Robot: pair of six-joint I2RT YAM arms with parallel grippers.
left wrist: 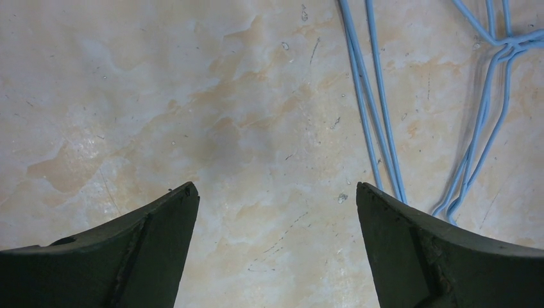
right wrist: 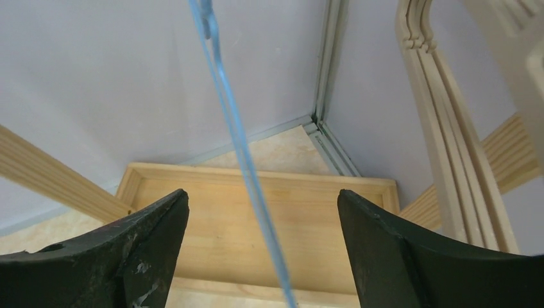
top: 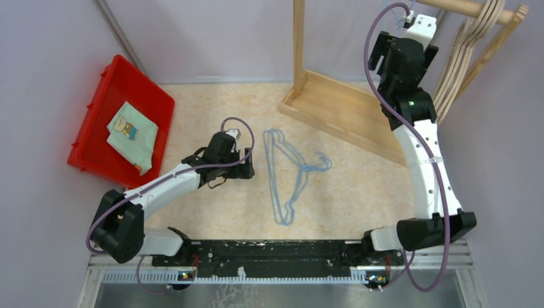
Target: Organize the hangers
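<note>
Several thin light-blue wire hangers [top: 290,176] lie in a pile on the table's middle. My left gripper [top: 247,168] hovers low just left of them, open and empty. In the left wrist view [left wrist: 276,187] their wires [left wrist: 380,122] run past the right fingertip. My right gripper [top: 410,20] is raised by the rack's rod [top: 459,6], open. In the right wrist view [right wrist: 263,196] one blue wire hanger [right wrist: 234,135] hangs down between the open jaws, not pinched. Several beige wooden hangers [top: 459,61] hang from the rod and also show in the right wrist view [right wrist: 442,141].
The wooden rack has a post [top: 299,45] and a tray-like base [top: 340,102] at the back right, also seen in the right wrist view [right wrist: 256,218]. A red bin [top: 96,119] holding a folded green cloth [top: 133,133] sits at the left. Walls close in on both sides.
</note>
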